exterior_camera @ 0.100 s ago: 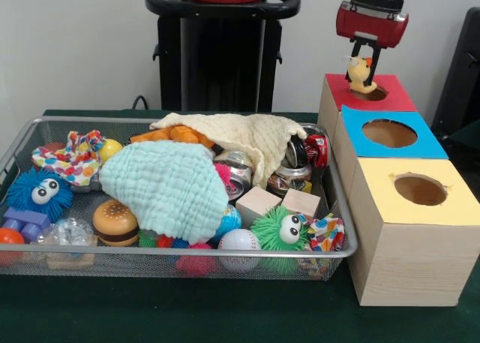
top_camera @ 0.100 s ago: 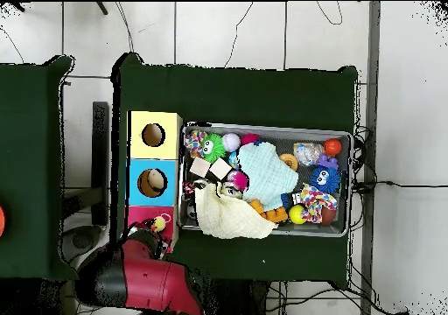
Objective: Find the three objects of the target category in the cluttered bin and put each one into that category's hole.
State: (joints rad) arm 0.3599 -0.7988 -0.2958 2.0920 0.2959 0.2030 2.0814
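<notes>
Dark green cloth covered the table (exterior_camera @ 0.100 s ago: 225, 320), on which a wire mesh bin (exterior_camera @ 0.100 s ago: 150, 254) and a row of three wooden boxes were set. Nearest in the front view, along the bin's front wall, a white baseball (exterior_camera @ 0.100 s ago: 238, 250) lay between a pink spiky ball (exterior_camera @ 0.100 s ago: 196, 263) and a green fuzzy googly-eyed ball (exterior_camera @ 0.100 s ago: 280, 230). At the bin's 9 o'clock a blue fuzzy googly-eyed ball (exterior_camera @ 0.100 s ago: 39, 194) was seen, with a toy hamburger (exterior_camera @ 0.100 s ago: 115, 223) at 7 o'clock. A pale green muslin cloth (exterior_camera @ 0.100 s ago: 166, 187) was spread over the middle, two wooden blocks (exterior_camera @ 0.100 s ago: 257, 205) lay just beside it, and a cream cloth (exterior_camera @ 0.100 s ago: 247, 136) was draped over cans (exterior_camera @ 0.100 s ago: 306, 151) toward 1 o'clock.

At the bin's 3 o'clock side the yellow-topped box (exterior_camera @ 0.100 s ago: 409, 238) stood nearest, then the blue-topped box (exterior_camera @ 0.100 s ago: 386, 136), then the red-topped box (exterior_camera @ 0.100 s ago: 367, 95) farthest.

The gripper (exterior_camera @ 0.100 s ago: 362, 60) was seen above the red-topped box, clamped on a small yellow duck toy (exterior_camera @ 0.100 s ago: 361, 74), which was held right at that box's hole.
</notes>
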